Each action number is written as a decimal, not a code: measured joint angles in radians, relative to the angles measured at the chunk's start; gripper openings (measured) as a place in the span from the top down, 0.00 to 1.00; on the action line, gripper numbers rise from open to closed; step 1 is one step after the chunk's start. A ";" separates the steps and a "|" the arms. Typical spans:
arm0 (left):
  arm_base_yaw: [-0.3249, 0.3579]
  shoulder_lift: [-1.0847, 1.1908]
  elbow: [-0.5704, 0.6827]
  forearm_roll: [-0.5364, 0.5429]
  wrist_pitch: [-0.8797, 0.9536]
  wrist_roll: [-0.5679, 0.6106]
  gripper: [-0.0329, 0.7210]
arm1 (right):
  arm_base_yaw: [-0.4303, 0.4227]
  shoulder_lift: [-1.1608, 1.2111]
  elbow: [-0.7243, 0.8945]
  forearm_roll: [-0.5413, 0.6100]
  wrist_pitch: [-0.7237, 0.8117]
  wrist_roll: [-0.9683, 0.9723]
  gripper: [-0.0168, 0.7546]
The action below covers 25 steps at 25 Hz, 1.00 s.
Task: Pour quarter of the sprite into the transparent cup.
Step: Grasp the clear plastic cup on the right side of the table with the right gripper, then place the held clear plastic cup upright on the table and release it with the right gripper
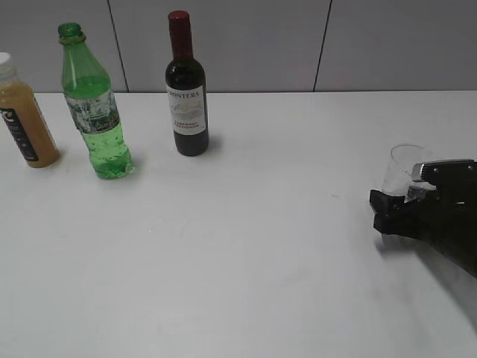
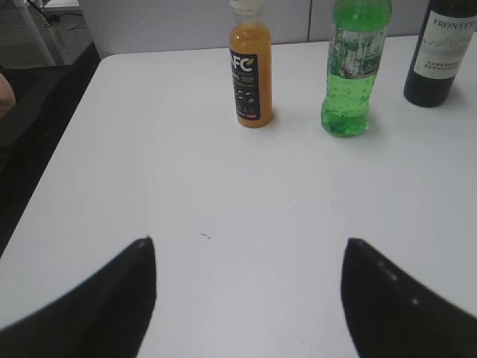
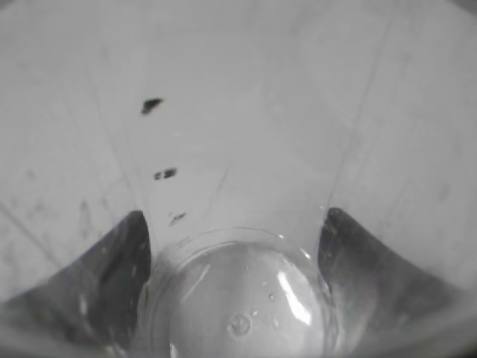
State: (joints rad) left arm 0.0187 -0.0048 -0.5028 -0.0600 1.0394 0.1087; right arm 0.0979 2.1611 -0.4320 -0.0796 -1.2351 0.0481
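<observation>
The sprite [image 1: 97, 112] is a green bottle with a green cap, standing upright at the back left of the table; it also shows in the left wrist view [image 2: 352, 74]. My left gripper [image 2: 246, 242] is open and empty, well in front of the bottles and out of the exterior view. The transparent cup [image 1: 403, 168] stands at the right edge of the table. My right gripper [image 1: 387, 212] is shut on the cup; in the right wrist view the cup's base [image 3: 238, 298] sits between the two fingers [image 3: 235, 239] low in the picture.
A tan juice bottle [image 1: 24, 119] stands left of the sprite and shows in the left wrist view [image 2: 250, 71]. A dark wine bottle with a red cap [image 1: 186, 89] stands to the sprite's right. The white table [image 1: 246, 246] lies between the bottles and the cup.
</observation>
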 joint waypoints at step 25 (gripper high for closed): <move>0.000 0.000 0.000 0.000 0.000 0.000 0.17 | 0.228 -0.103 -0.131 -0.645 0.018 0.020 0.29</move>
State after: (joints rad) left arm 0.0187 -0.0048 -0.5028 -0.0600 1.0394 0.1087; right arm 0.3254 2.0582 -0.5626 -0.7249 -1.2171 0.0682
